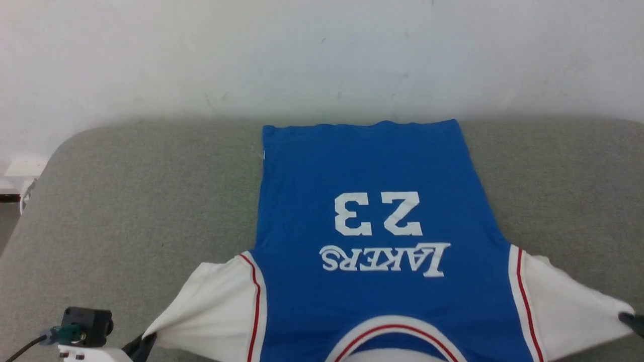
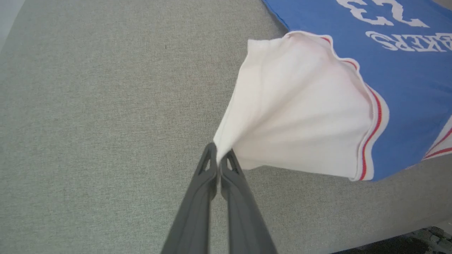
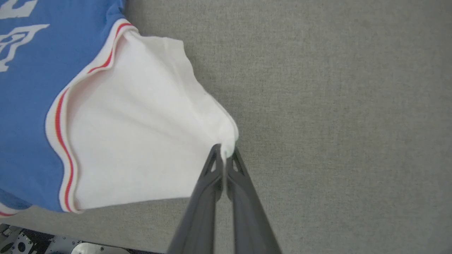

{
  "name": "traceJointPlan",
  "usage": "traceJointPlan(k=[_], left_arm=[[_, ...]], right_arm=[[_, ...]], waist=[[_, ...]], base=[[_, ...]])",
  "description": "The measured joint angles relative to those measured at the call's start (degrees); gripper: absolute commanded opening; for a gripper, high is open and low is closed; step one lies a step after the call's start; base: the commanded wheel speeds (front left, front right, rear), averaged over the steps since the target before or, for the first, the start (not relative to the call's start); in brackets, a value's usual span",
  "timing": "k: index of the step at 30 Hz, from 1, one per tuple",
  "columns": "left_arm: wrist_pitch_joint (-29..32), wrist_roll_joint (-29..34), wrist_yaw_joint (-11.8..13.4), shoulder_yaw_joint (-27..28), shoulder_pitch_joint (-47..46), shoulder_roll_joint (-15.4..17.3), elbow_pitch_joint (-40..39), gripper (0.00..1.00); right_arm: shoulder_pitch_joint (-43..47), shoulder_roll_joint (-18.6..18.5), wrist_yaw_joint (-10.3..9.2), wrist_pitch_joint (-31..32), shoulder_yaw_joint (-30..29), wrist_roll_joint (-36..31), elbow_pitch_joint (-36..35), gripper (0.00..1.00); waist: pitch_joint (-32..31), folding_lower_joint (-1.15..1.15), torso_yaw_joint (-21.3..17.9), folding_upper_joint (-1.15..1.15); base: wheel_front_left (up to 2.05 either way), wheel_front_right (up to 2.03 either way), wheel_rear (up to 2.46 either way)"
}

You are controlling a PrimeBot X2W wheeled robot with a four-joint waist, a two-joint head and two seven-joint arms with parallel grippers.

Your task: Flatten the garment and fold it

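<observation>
The garment point(image 1: 372, 201), a royal-blue jersey with white "LAKERS" and 23 facing up, lies spread on the grey table, collar toward me and hem toward the wall. Its white left sleeve point(image 2: 300, 113) is stretched outward and pinched at its tip by my left gripper point(image 2: 219, 155), which is shut on the cloth. My right gripper point(image 3: 225, 150) is shut on the tip of the white right sleeve point(image 3: 141, 130), pulling it the other way. In the head view the left gripper point(image 1: 143, 342) is at the lower left and the right gripper point(image 1: 629, 319) at the right edge.
The grey padded table point(image 1: 126, 201) reaches to a white wall point(image 1: 322, 50) behind. Bare cloth surface lies on both sides of the jersey. The table's near edge runs just below the sleeves point(image 2: 388, 233), with dark floor and robot base beyond it.
</observation>
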Motion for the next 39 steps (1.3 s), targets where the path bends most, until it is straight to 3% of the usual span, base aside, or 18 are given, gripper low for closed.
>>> traceJointPlan(k=[4, 11, 12, 13, 14, 20, 26, 31, 39], left_arm=[[-0.15, -1.92, 0.02, -0.59, 1.05, -1.03, -0.68, 0.0], [-2.02, -2.08, -1.43, -3.66, 0.23, -4.61, -0.41, 0.0], [-2.13, -2.18, -1.54, -3.91, -0.16, -5.15, -0.56, 0.0], [-2.18, -2.16, -1.56, -4.21, -0.38, -5.34, -0.83, 0.0], [-2.16, -2.0, -1.64, -4.56, -0.44, -5.28, -1.07, 0.0], [-1.33, -0.99, -2.1, -6.57, -0.84, -5.39, -3.14, 0.0], [-0.1, -0.92, -1.97, -8.34, -1.98, -6.41, -7.47, 0.0], [0.36, 0.9, -2.02, -10.44, -4.18, -7.16, -10.21, 0.0], [0.14, 2.63, -3.07, -13.43, -8.53, -9.71, -12.37, 0.0]], right_arm=[[4.69, 2.19, -0.01, 5.49, -3.64, -2.67, -3.19, 0.0], [6.4, 6.38, -0.01, 8.2, -5.17, -6.99, -7.6, 0.0], [6.38, 6.49, -0.01, 8.2, -5.1, -7.54, -8.09, 0.1], [6.29, 6.57, -0.01, 8.15, -5.19, -8.09, -8.64, 0.66], [6.03, 6.57, -0.01, 8.15, -5.22, -8.55, -9.07, 1.0], [-0.63, 7.4, -0.01, 7.56, -5.86, -8.6, -11.91, 1.0], [-12.87, 7.15, -0.01, 8.03, -5.44, -8.79, -12.34, 1.0], [-26.29, 7.13, -0.01, 12.03, -5.02, -10.14, -6.49, 1.0], [-46.09, 6.5, -0.02, 16.31, -6.84, -18.07, 7.34, 1.0]], waist=[[0.47, 0.0, 0.31, 0.0], [2.04, 0.0, 0.7, 0.0], [2.32, 0.0, 0.84, 0.0], [2.62, 0.0, 0.98, 0.0], [2.99, 0.0, 1.14, 0.0], [5.91, 0.0, 2.69, 0.0], [10.37, 0.01, 5.09, 0.0], [14.88, 0.01, 7.62, 0.0], [22.46, 0.02, 12.62, 0.0]], base=[[0.0, 0.0, 0.0], [0.0, 0.0, 0.0], [0.0, 0.0, 0.0], [0.0, 0.0, 0.0], [0.0, 0.0, 0.0], [0.0, 0.0, 0.0], [0.0, 0.0, 0.0], [0.0, 0.0, 0.0], [0.0, 0.0, 0.0]])
